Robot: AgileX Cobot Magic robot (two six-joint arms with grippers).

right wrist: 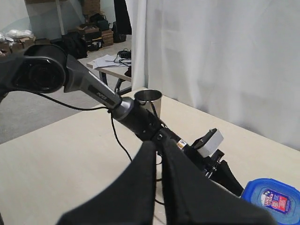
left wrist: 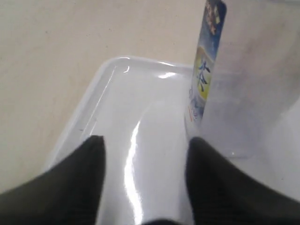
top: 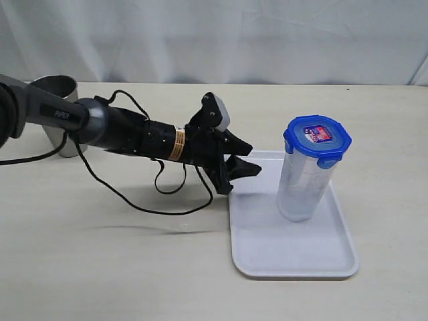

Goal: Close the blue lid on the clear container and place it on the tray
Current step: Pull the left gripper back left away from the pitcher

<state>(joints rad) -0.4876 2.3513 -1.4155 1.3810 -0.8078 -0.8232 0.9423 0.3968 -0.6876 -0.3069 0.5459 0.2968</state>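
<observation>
Clear container point(top: 302, 187), blue lid point(top: 317, 140) fitted, upright on tray point(top: 267, 251); left gripper point(top: 254, 159) parted (empty), right gripper point(right wrist: 158, 146) pressed together.

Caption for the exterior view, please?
Blue lid on the clear container, standing on the tray; left gripper open beside it.

Left pincer point(left wrist: 145, 147) has its black fingers point(left wrist: 79, 183) apart with nothing between them, low over the white tray point(left wrist: 110, 75). The clear container point(left wrist: 253, 98) stands upright on the tray close beside one fingertip; contact is unclear. There is a printed label point(left wrist: 206, 65) on its side and beige desk point(left wrist: 51, 47) beyond.
</observation>
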